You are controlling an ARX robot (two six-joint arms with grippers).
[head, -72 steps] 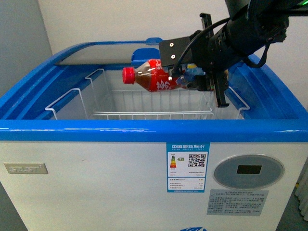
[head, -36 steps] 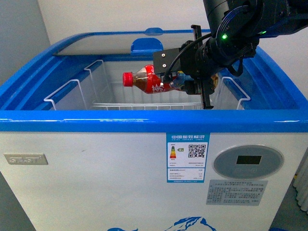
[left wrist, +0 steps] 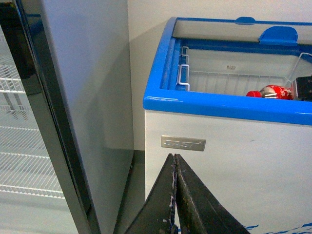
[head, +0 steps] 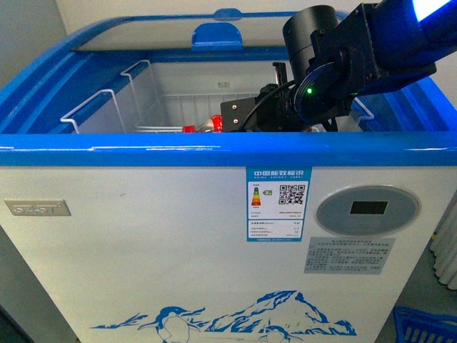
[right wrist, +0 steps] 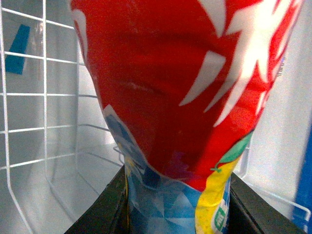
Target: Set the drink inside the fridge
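Note:
The fridge [head: 214, 243] is a white chest freezer with a blue rim, its glass lid slid back and the top open. My right gripper [head: 268, 121] is shut on the drink [head: 207, 126] and holds it lying sideways, low inside the fridge, mostly hidden behind the front rim. The drink's red label fills the right wrist view [right wrist: 185, 83], between the two black fingers. In the left wrist view the drink [left wrist: 273, 91] shows just over the rim. My left gripper [left wrist: 174, 161] is shut and empty, outside the fridge, in front of its white front wall [left wrist: 219, 161].
A white wire basket [head: 100, 107] hangs inside the fridge at the left; its wires [right wrist: 44, 97] show beside the drink. A tall grey cabinet [left wrist: 83, 97] with a dark-framed door stands close to the fridge's left side. A blue lid handle [head: 220, 34] is at the back.
My right arm has lowered the drink from above the rim down into the fridge. The camera view has tilted down.

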